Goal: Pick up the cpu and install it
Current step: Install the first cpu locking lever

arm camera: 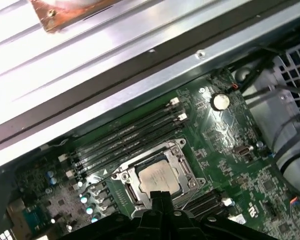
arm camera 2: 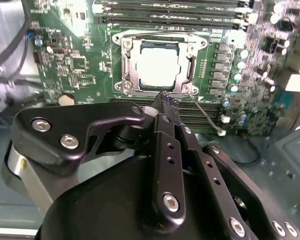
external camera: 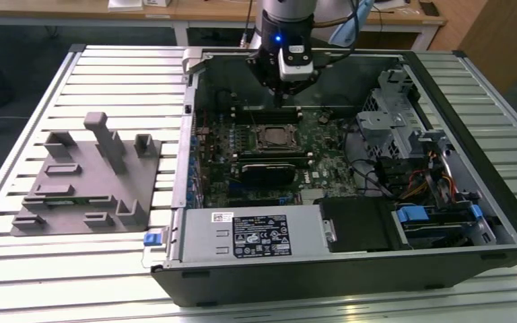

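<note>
The small flat square cpu with its pale silver metal top (arm camera 2: 159, 65) already lies inside the black-and-steel socket frame (arm camera 2: 121, 64) on the green motherboard (arm camera 2: 65, 65), seen in both wrist views. The black pincer (arm camera 2: 163, 96) hangs just above the frame's near edge, fingers pressed together and holding nothing. My worry is that the chip may be sitting slightly askew; any downward nudge from those closed tips could then bend the socket's contacts, or catch the thin metal latch lever (arm camera 2: 208, 117) beside it.
</note>
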